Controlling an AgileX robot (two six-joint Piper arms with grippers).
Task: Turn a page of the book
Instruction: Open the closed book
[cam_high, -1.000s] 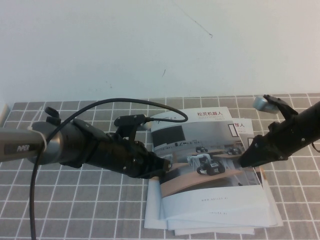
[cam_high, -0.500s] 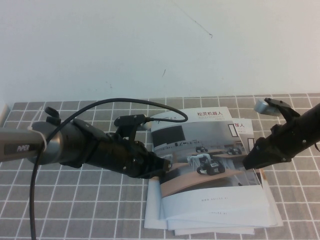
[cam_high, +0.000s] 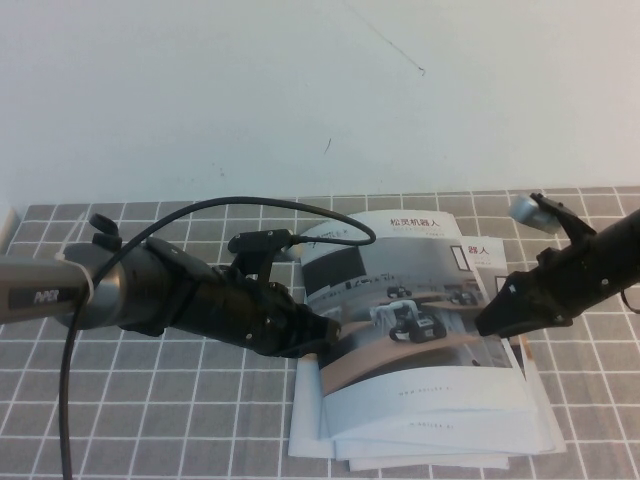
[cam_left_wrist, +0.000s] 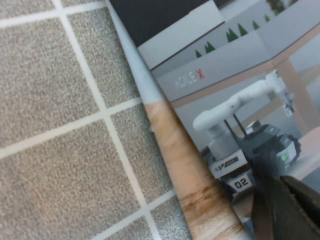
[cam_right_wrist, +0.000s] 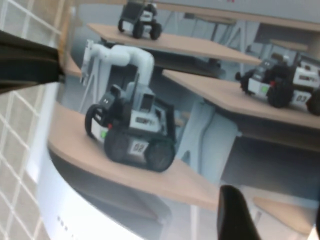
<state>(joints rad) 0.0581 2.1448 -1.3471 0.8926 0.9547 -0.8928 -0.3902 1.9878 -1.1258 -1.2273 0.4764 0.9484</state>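
Your book (cam_high: 415, 330) lies at lower centre of the frame on the counter (cam_high: 150, 400), atop spare booklets (cam_high: 440, 455). Left gripper (cam_high: 330, 330) touches its left edge, fully shut. Right gripper (cam_high: 490, 322) sits open at its right edge, holding nothing.

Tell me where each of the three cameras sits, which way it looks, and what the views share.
High view: raised on the robot's side, angled down at the tiled table; shows both arms, the left hand and right hand at the book.
Left wrist view: on the left arm, close over the book's cover edge; one dark finger shows.
Right wrist view: on the right arm, facing the cover; a fingertip shows.
Shared: the cover's wheeled-robot photo.
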